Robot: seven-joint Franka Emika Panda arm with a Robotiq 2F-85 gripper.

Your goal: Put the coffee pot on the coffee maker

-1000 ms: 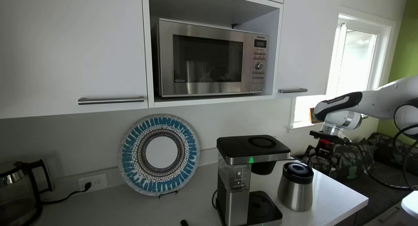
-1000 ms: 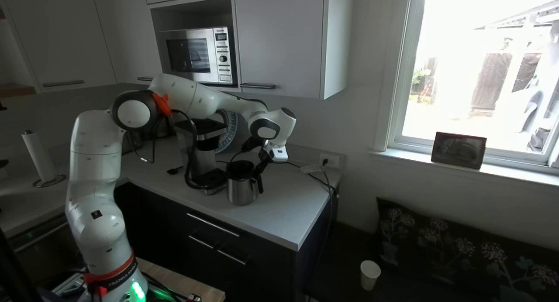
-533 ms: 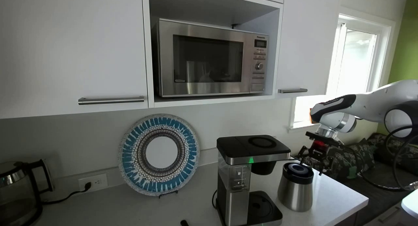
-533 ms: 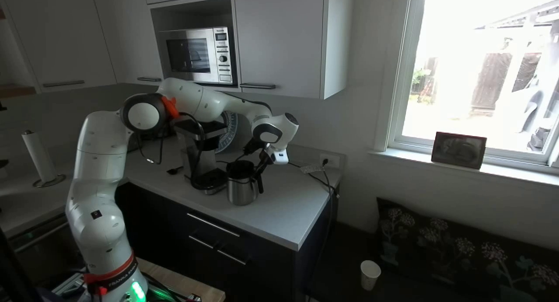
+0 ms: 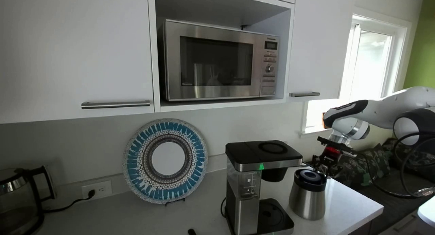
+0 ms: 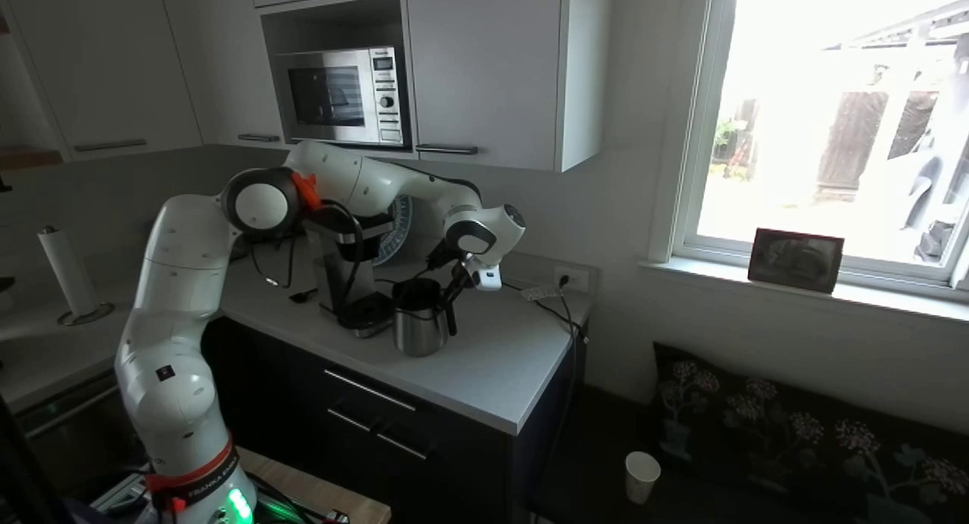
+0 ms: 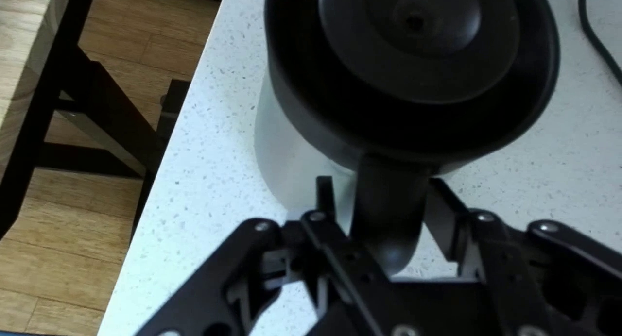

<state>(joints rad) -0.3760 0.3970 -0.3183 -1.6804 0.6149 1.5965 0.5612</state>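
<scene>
The coffee pot, brushed steel with a black lid and handle, stands upright on the counter just beside the coffee maker. Both exterior views show the two close together, pot apart from the machine's base. My gripper is at the pot's handle, which runs down between the fingers. A gap shows between the handle and the left finger; the right finger is close to it, contact unclear. Part of the handle's lower end is hidden behind the gripper linkage.
The counter's front edge runs close to the pot. Cables lie on the counter behind the gripper. A dark glass kettle and a round decorative plate stand farther along. The microwave sits in the cabinet above.
The arm has come forward and down, bringing the gripper to the pot's handle. Its fingers have moved from wide apart to closer together. The coffee pot has stayed in place.
</scene>
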